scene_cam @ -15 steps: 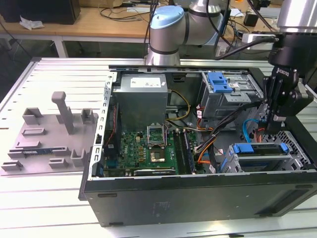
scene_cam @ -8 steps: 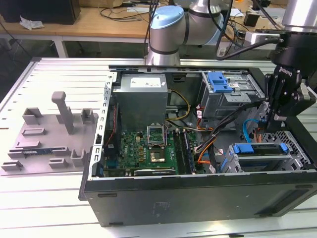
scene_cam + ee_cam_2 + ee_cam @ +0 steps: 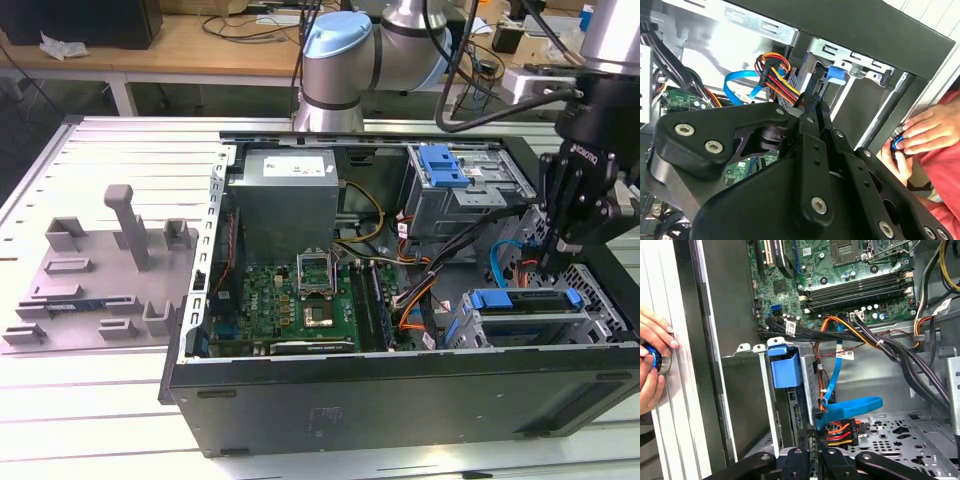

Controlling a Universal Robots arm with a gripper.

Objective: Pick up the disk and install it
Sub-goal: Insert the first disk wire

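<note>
**A:** Entry one, the disk?
**B:** Disk (image 3: 520,300), blue-framed, lying flat in the drive bay of the open computer case (image 3: 400,395), low at the exterior view's right.

**A:** Pincer?
**B:** Pincer (image 3: 553,262), black, reaching down into the case just above that bay. Its fingers (image 3: 811,116) are drawn together, with no gap showing in the second wrist view. Cannot tell whether it touches the disk.

**A:** Cabling?
**B:** Blue data cable (image 3: 850,407) and a connector with red, orange and yellow wires (image 3: 840,429), both just beside the pincer's tips.

**A:** Remainder?
**B:** Motherboard (image 3: 300,300) at the case's centre, with the grey power supply box (image 3: 285,195) above it in the frame. Grey plastic fixture (image 3: 110,270) on the slatted metal surface (image 3: 120,140), at the exterior view's left. A person's hand (image 3: 927,130) on a blue-ringed knob (image 3: 652,360), outside the case wall.
</note>
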